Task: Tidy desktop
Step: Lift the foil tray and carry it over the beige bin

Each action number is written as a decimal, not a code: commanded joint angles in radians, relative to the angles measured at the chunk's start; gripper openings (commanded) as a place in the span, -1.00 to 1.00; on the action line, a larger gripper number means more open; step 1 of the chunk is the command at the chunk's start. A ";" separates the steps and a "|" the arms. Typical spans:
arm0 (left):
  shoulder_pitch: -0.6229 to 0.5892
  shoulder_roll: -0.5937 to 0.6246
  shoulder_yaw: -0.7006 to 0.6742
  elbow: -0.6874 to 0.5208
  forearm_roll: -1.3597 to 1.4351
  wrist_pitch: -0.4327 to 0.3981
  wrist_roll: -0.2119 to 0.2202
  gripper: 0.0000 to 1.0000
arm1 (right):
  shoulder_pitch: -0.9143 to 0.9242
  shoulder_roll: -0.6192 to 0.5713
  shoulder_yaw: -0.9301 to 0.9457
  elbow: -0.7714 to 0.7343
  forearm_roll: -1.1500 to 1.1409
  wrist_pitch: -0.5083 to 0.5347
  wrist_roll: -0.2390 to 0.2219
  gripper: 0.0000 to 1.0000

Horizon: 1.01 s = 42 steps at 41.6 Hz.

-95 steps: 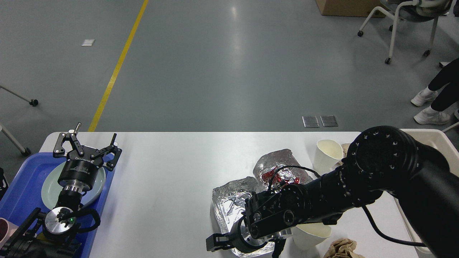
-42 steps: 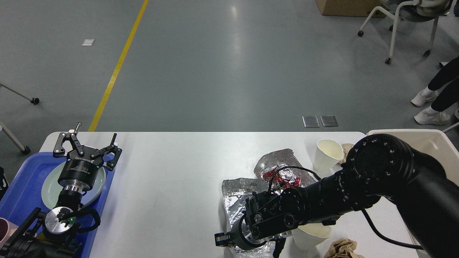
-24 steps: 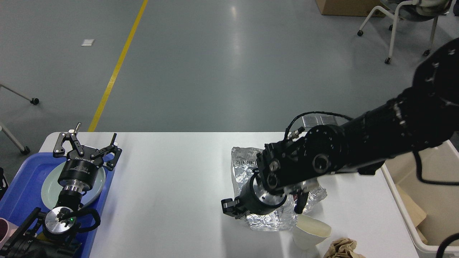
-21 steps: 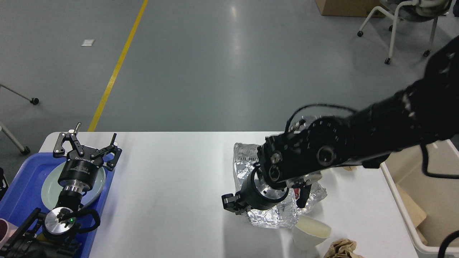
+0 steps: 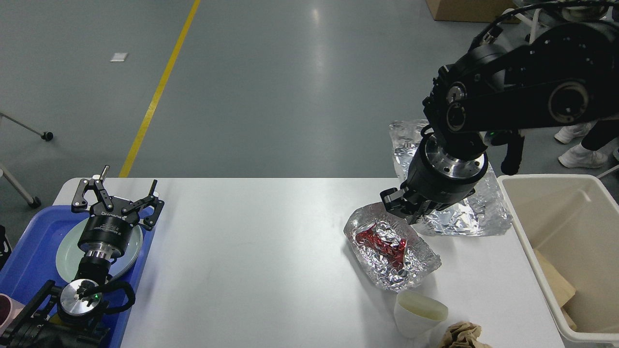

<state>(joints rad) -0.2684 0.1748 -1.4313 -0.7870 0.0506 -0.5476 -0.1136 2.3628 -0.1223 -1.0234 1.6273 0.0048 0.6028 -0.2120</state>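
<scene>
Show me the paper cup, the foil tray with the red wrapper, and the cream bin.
paper cup (image 5: 417, 316), head view, on its white side wall.
foil tray with the red wrapper (image 5: 420, 259), head view, on its crinkled right rim.
cream bin (image 5: 546, 179), head view, on its far rim.

We see even, bright overhead light. A pale streak of glare runs down the floor (image 5: 316, 53) at upper centre, the foil sheet (image 5: 464, 212) sparkles, and soft shadows lie on the counter (image 5: 251, 241). Focus is sharp throughout.
</scene>
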 commanded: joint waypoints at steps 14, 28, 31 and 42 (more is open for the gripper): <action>0.000 0.000 0.000 0.000 0.000 0.000 0.000 0.93 | -0.229 -0.262 -0.306 -0.236 0.001 -0.096 0.000 -1.00; 0.000 0.000 0.000 0.000 0.000 0.000 0.000 0.93 | -0.739 -0.470 -0.222 -0.734 -0.006 -0.126 0.006 -1.00; 0.000 0.000 0.000 0.000 0.000 0.000 0.000 0.93 | -0.899 -0.479 -0.132 -0.892 -0.006 -0.146 0.006 -1.00; 0.000 0.000 0.000 0.000 0.000 0.000 0.000 0.93 | -1.304 -0.424 0.066 -1.218 -0.006 -0.351 0.010 -1.00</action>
<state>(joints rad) -0.2685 0.1749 -1.4310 -0.7870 0.0506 -0.5476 -0.1136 1.2205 -0.5889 -1.0226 0.5272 -0.0016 0.3565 -0.2038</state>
